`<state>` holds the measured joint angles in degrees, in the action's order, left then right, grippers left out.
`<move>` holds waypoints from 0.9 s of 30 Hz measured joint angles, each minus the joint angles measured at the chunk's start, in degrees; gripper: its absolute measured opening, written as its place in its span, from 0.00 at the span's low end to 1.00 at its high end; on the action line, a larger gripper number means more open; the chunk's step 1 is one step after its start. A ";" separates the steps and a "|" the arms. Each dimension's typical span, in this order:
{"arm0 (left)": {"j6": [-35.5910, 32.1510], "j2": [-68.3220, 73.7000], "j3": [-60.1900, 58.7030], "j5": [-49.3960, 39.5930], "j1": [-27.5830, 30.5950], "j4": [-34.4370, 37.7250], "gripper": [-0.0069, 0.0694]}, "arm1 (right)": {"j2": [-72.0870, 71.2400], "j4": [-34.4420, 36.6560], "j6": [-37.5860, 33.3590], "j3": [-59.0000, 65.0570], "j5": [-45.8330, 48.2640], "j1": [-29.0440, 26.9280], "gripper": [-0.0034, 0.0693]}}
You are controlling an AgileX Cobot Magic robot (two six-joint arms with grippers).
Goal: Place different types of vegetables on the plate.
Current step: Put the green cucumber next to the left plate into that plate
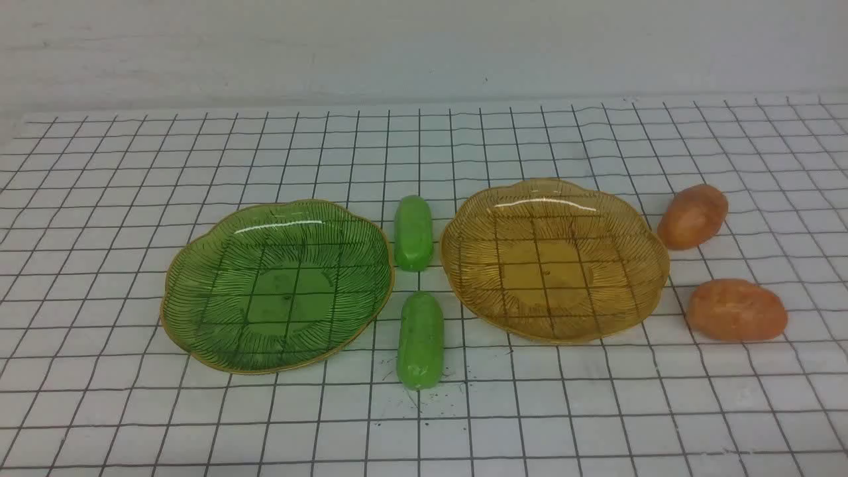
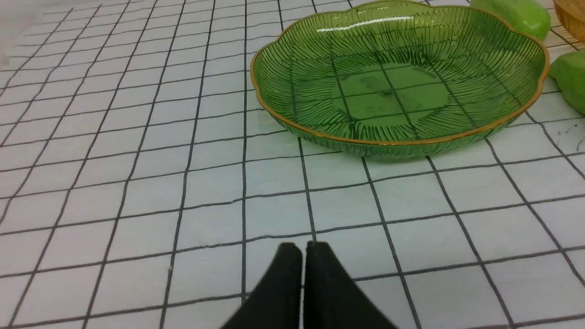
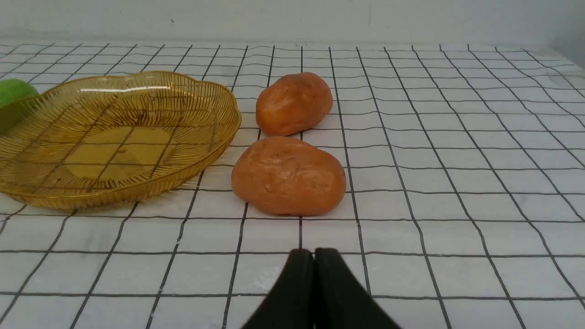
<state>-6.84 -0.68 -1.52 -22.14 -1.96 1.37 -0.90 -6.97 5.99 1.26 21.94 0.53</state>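
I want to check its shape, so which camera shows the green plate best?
The front view: the green plate appears whole, its entire rim unobstructed. The left wrist view also shows it, lower-angled, its far edge slightly cut off. The right wrist view doesn't show it.

On the bench (image 1: 517, 424): two plates, left plate (image 1: 288, 298), right plate (image 1: 553, 271) | between them: two cucumbers, far cucumber (image 1: 414, 233) behind near cucumber (image 1: 421, 341) | right of right plate: far potato (image 1: 693, 216) behind near potato (image 1: 737, 310)
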 joint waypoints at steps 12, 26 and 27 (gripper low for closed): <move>0.00 0.00 0.00 0.00 0.00 0.00 0.08 | 0.00 0.00 0.00 0.00 0.00 0.00 0.03; 0.13 0.00 -0.12 1.58 0.00 -0.93 0.08 | 0.04 0.00 0.00 0.00 0.00 0.00 0.03; 0.25 0.00 -0.11 2.10 0.00 -0.76 0.08 | 0.04 0.00 0.00 0.00 0.00 0.00 0.03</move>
<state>-6.60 -0.68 -1.63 -20.04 -1.96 0.61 -0.85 -6.97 5.99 1.26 21.94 0.53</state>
